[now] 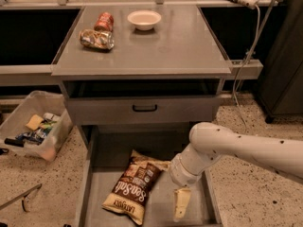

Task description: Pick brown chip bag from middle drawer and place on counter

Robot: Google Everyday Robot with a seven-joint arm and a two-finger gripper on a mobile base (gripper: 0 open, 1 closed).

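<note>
Brown chip bag [135, 189] lies in middle drawer [159, 211], end effector [180, 207] beside.

White "Sea Salt" script on brown chip bag [135, 189] near gripper [181, 205]

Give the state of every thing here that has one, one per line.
middle drawer: pulled open
brown chip bag: lying flat on its floor, not held
tool: low in the drawer, right of the bag, apart from it
counter: holds bowl and cans
bowl: upright
cans: crushed, on their sides
</note>
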